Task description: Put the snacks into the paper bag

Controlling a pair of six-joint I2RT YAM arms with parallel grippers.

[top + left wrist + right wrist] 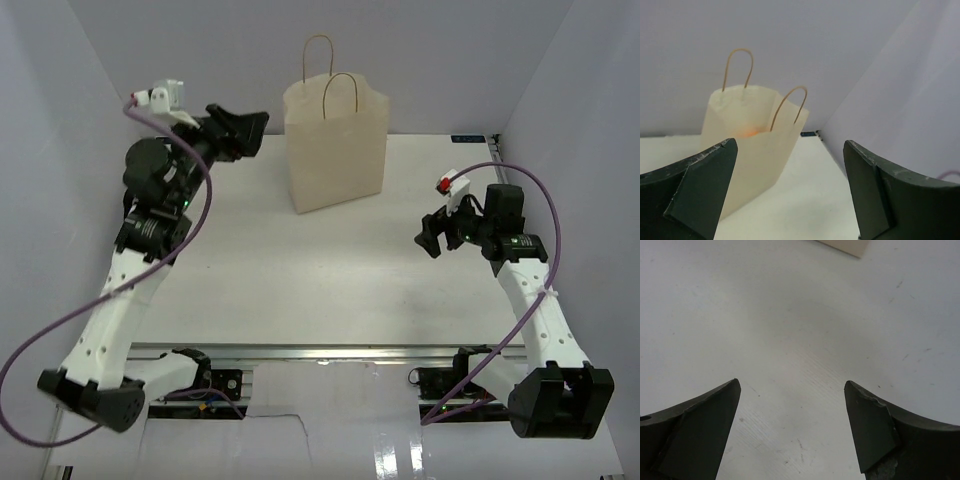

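Nearest the viewer, two black arm bases sit bolted at the near edge of a white table [300, 290], one at the left [90, 390] and one at the right [555, 400]. From the left base a white arm rises and reaches toward the far left corner, with a purple cable [200, 215] looping beside it. The left gripper [240, 125] hangs in the air just left of the paper bag [335, 150], pointing at it, its dark fingers [705, 185] spread wide with nothing between them. The cream paper bag stands upright at the far middle of the table, its two twine handles [320, 60] standing up. In the left wrist view, a faint orange patch [752, 132] glows inside its open mouth; what it is cannot be told. Well right of the bag, the right gripper [430, 235] hovers over bare tabletop, fingers [700, 430] apart and empty.
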